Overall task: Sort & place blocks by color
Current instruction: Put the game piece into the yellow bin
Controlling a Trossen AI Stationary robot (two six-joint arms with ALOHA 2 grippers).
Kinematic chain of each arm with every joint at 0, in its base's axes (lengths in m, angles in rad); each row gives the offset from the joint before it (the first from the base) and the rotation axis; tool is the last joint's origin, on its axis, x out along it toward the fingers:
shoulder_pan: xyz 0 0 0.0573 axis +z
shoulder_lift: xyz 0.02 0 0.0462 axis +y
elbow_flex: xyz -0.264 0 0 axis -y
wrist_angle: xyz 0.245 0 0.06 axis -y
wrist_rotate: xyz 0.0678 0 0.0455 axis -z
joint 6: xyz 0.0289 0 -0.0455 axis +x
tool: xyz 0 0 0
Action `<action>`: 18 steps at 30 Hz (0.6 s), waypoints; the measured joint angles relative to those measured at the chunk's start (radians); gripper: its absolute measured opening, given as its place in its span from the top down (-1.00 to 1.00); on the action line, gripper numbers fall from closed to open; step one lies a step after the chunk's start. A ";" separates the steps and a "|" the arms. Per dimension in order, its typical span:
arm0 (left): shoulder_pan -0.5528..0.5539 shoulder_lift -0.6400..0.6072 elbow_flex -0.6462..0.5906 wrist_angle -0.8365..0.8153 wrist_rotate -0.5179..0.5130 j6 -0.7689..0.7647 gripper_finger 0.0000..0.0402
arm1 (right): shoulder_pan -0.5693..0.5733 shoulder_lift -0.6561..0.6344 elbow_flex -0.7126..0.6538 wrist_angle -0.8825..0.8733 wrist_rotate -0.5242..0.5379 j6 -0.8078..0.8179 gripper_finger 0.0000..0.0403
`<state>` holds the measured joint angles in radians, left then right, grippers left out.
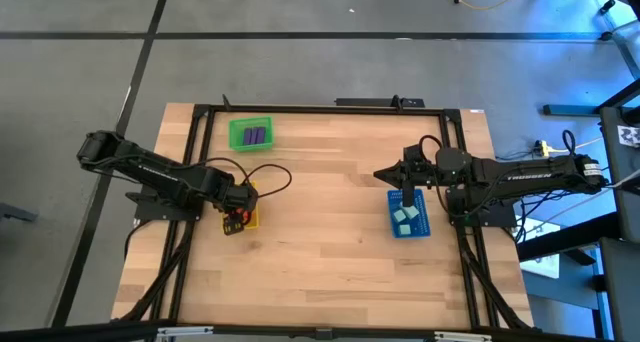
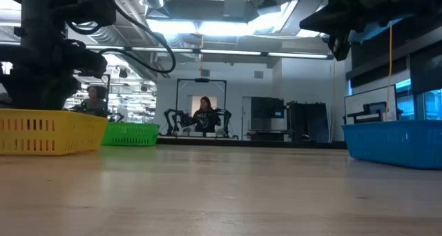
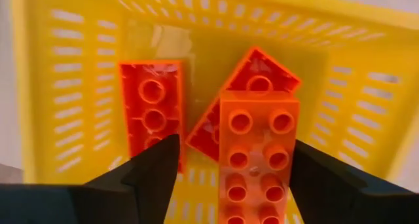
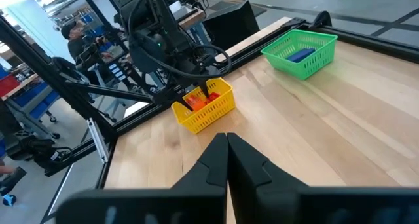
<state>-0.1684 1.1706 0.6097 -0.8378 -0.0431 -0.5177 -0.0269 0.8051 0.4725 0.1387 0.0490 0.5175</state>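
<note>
Orange-red blocks [image 3: 259,152] filled the left wrist view: three of them lay inside the yellow tray [image 3: 39,86], one between the two dark fingers [image 3: 154,175] of the left gripper [image 3: 229,185], whose jaws stood open on either side of it without pressing it. From above, that left gripper [image 1: 238,220] hung over the yellow tray [image 1: 250,218] near the left edge of the surface.

Purple blocks [image 1: 255,136] sat in the green tray [image 1: 236,134] toward the far left corner; their number could not be counted. Light teal blocks [image 1: 405,216] lay in the blue tray [image 1: 420,225] on the right side, about three, though they ran together. One tray of each colour, three trays in all.

Above the far end of the blue tray, the right gripper [image 1: 383,174] hovered with its jaws closed and holding nothing, as its own wrist view showed the fingertips [image 4: 227,145] meeting.

Pale wood planks made up the surface [image 1: 330,242], edged by a black frame [image 1: 200,162]. Only the low view and the right wrist view reached the room beyond: ceiling strip lights [image 2: 207,53], another robot rig, and a seated person [image 2: 205,116] far behind.
</note>
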 joint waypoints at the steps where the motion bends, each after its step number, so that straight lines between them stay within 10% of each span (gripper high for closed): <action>1: 0.001 0.000 0.003 -0.002 0.010 -0.001 -0.28 | 0.000 0.000 0.000 0.000 0.000 0.000 1.00; 18: 0.061 -0.045 0.043 0.031 0.053 0.080 -0.38 | 0.000 0.000 0.001 0.039 -0.051 0.001 1.00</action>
<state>-0.1077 1.1256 0.6526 -0.8072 0.0099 -0.4380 -0.0269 0.8051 0.4736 0.1777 -0.0020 0.5186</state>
